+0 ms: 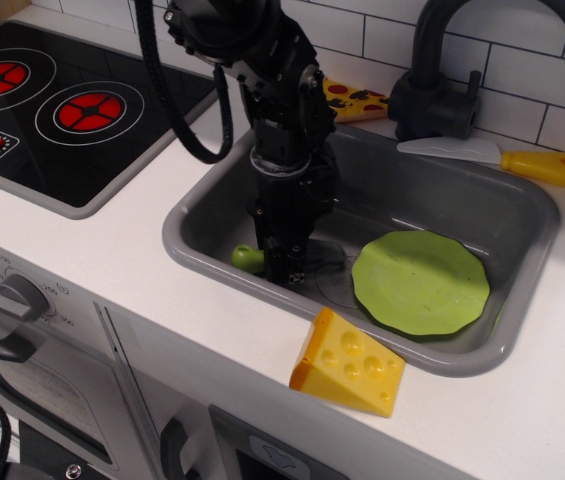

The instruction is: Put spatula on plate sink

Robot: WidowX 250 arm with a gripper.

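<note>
Inside sink (522, 215), gripper (292, 268) meets spatula (249, 258); no legible writing.

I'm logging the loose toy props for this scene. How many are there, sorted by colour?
Yellow: 3, the cheese wedge, the pizza slice, the yellow-handled knife
Green: 2, the plate, the spatula (green handle; its head is hidden behind the end effector)
Total: 5
</note>
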